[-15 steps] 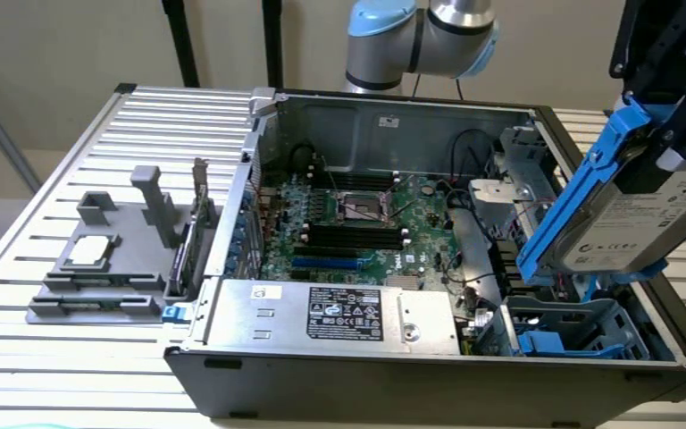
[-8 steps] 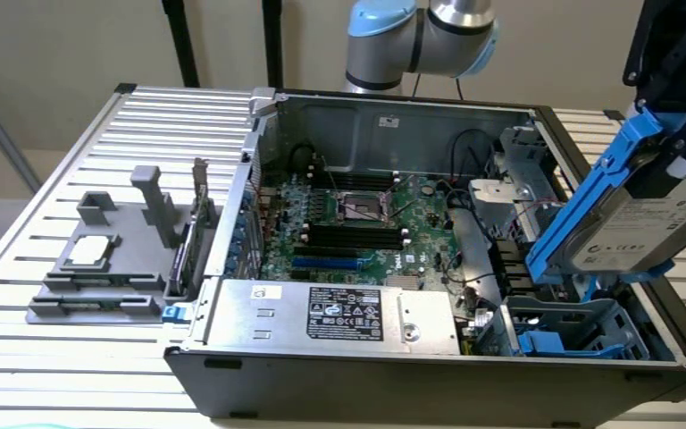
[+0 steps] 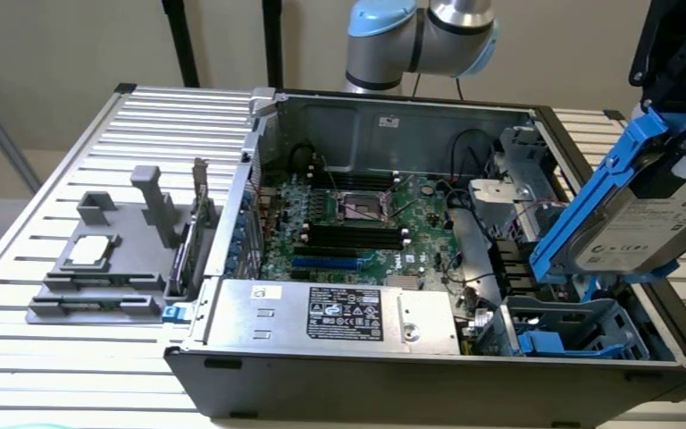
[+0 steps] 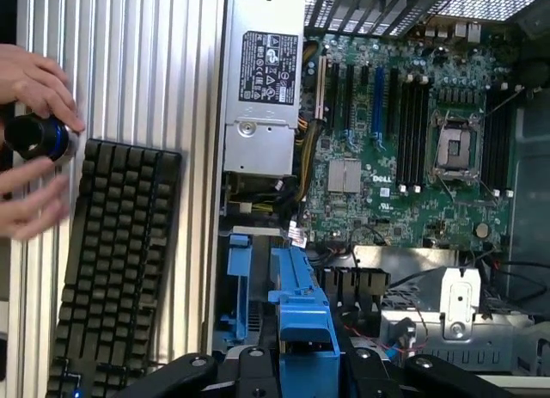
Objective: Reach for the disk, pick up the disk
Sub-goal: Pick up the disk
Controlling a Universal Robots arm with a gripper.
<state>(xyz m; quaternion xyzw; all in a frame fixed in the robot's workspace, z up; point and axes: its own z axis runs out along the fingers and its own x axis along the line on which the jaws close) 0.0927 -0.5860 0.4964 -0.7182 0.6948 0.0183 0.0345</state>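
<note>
The disk (image 3: 650,223), a silver-gray drive with a white label clipped in a blue plastic frame (image 3: 606,188), hangs tilted above the open computer case near the exterior view's right edge. It is clear of the blue drive bay (image 3: 570,335) below it. My gripper (image 3: 681,147) comes down from the upper right and is shut on the disk's upper end. In the wrist view the blue frame (image 4: 303,325) sits between my black fingers (image 4: 210,368), with the motherboard (image 4: 404,114) far beneath.
The open case (image 3: 439,375) holds the motherboard (image 3: 355,223) and a silver labelled power-supply box (image 3: 337,313). A gray fixture with a small square chip (image 3: 90,252) stands on the slatted table at the exterior view's left. A keyboard (image 4: 112,260) and a person's hands (image 4: 34,88) lie beside the case.
</note>
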